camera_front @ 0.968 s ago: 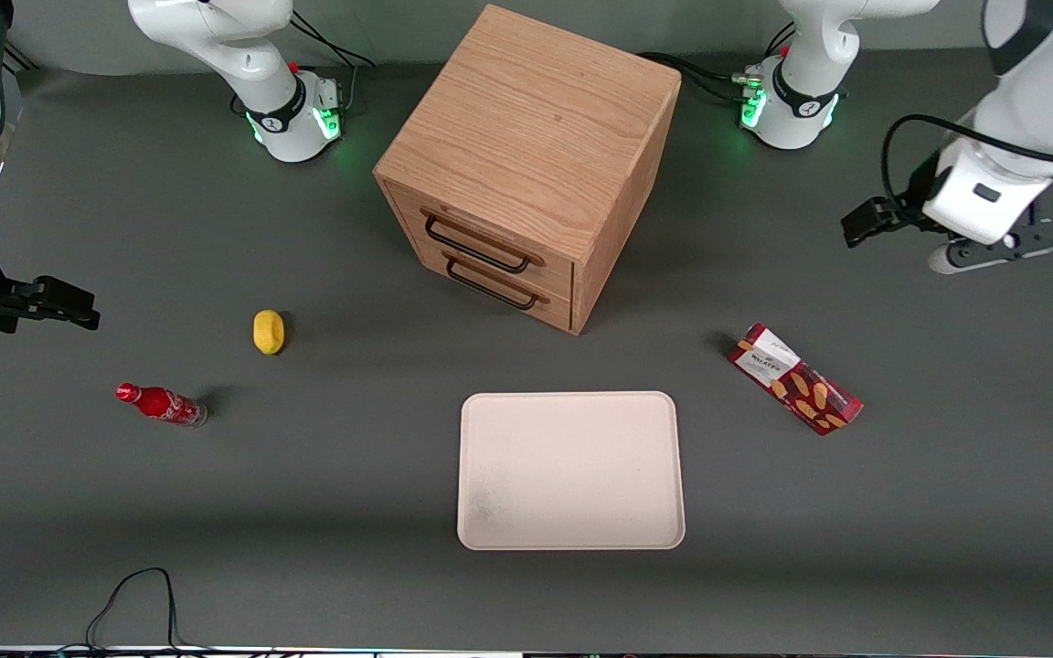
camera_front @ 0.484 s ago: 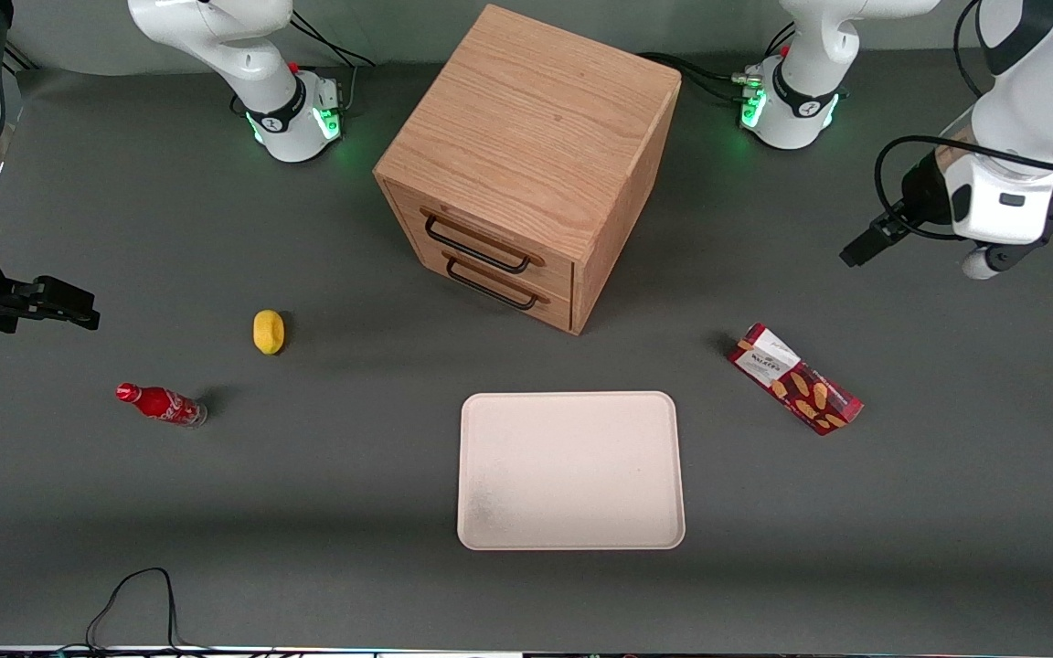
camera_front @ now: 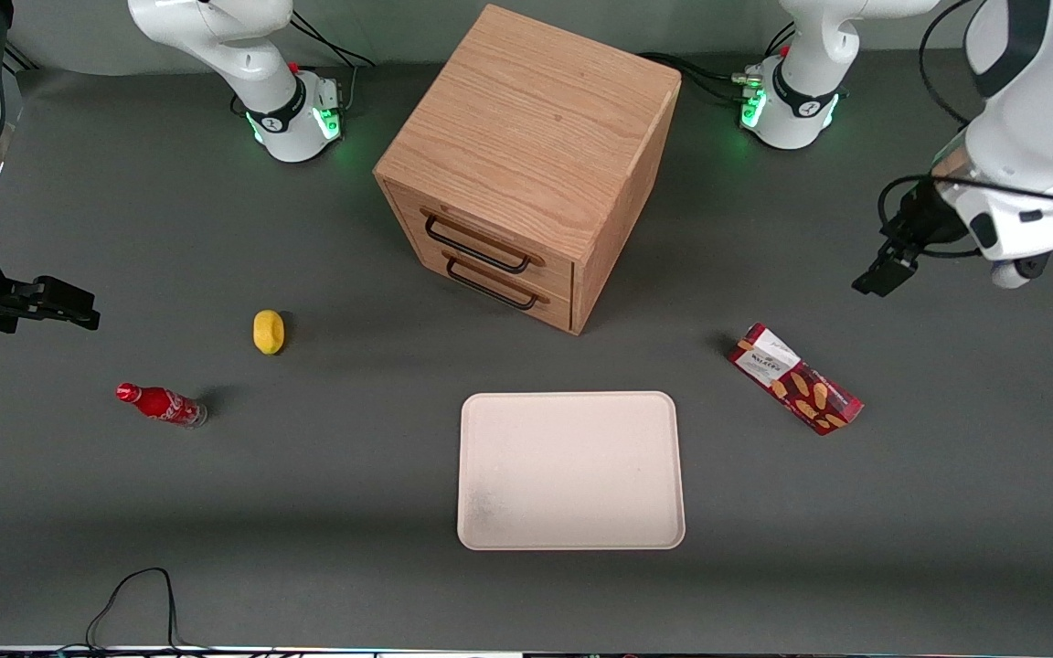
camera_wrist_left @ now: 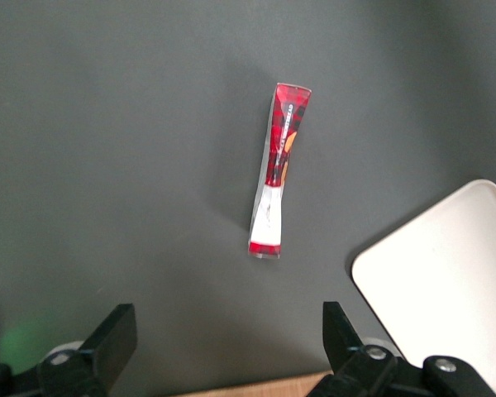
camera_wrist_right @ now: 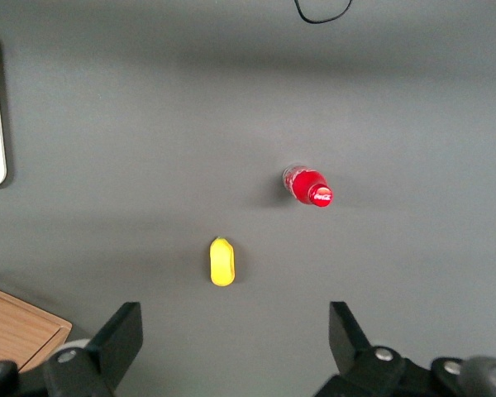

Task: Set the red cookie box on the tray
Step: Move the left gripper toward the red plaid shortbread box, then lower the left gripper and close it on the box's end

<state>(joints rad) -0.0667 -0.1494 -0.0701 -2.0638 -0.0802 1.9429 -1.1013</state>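
A dark grey surface (camera_front: 947, 512) carries the scene, with a two-drawer wooden cabinet (camera_front: 531, 164) standing at its middle. The red cookie box (camera_front: 795, 378) stands on a long narrow side on the surface toward the working arm's end, just beside the cream-white tray (camera_front: 570, 470) but apart from it, and slightly farther from the front camera than the tray's centre. The gripper (camera_front: 883, 270) hangs in the air above the surface, farther from the front camera than the box and clear of it; in the left wrist view its fingers (camera_wrist_left: 116, 335) stand spread wide, holding nothing. Toward the parked arm's end lie a yellow rounded block and a small red soda bottle (camera_front: 161, 404).
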